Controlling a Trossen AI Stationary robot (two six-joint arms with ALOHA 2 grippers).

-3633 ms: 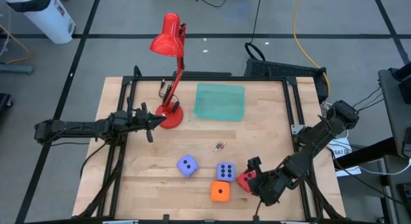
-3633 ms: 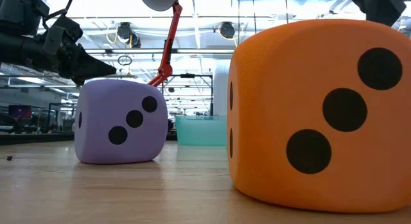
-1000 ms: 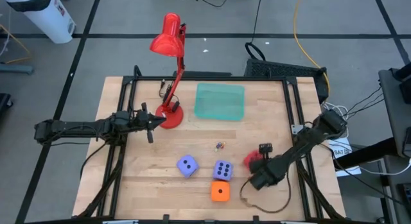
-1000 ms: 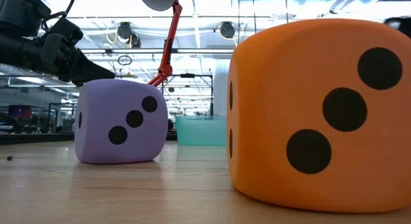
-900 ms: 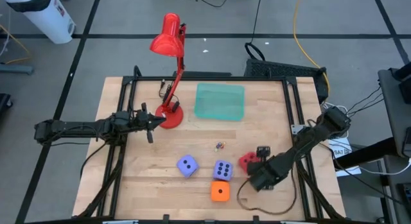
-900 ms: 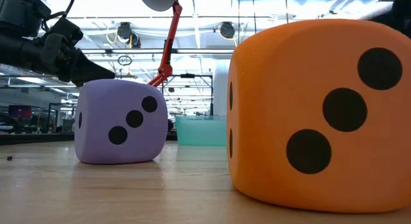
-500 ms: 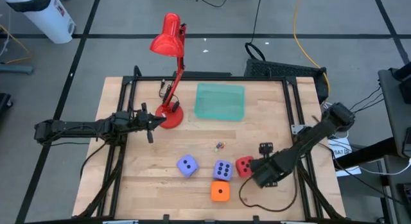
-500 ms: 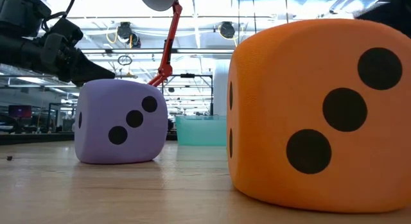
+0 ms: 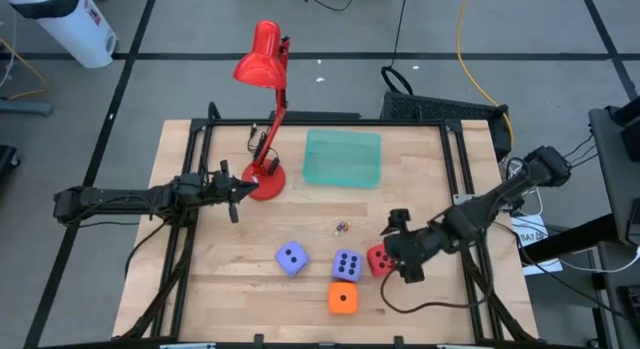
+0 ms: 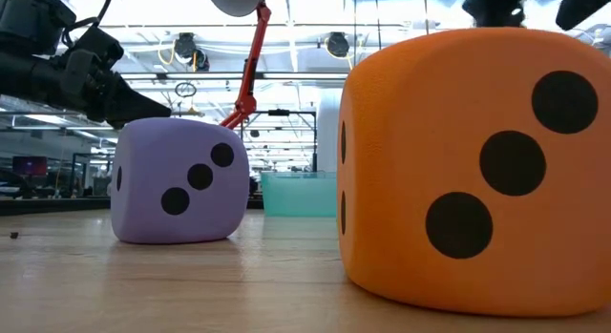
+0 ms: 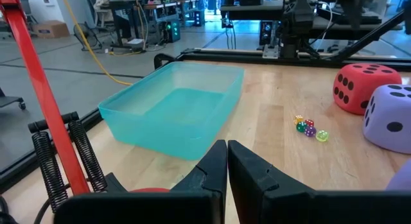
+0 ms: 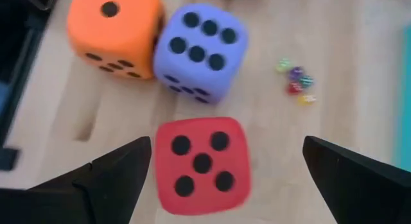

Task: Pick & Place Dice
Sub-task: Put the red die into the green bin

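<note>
The red die (image 9: 377, 259) rests on the table, five pips up, and also shows in the right wrist view (image 12: 202, 164). Left of it is a lavender die (image 9: 347, 266), six pips up. The orange die (image 9: 343, 298) is nearer the front edge. A second lavender die (image 9: 291, 256) lies farther left. My right gripper (image 9: 400, 247) hangs open above the red die, slanting down; its fingers (image 12: 119, 169) stand wide on either side and clear of it. My left gripper (image 9: 236, 195) waits shut by the lamp's base (image 9: 266, 181).
A teal tray (image 9: 342, 157) stands at the back of the table, right of the red desk lamp (image 9: 262, 57). A few tiny coloured dice (image 9: 343, 227) lie mid-table. A black frame (image 9: 458, 179) runs along the table's edges.
My right gripper has risen a little and still slants down, staying wide open. The red die, earlier partly hidden under it, has shifted slightly toward the lavender die and is still partly hidden.
</note>
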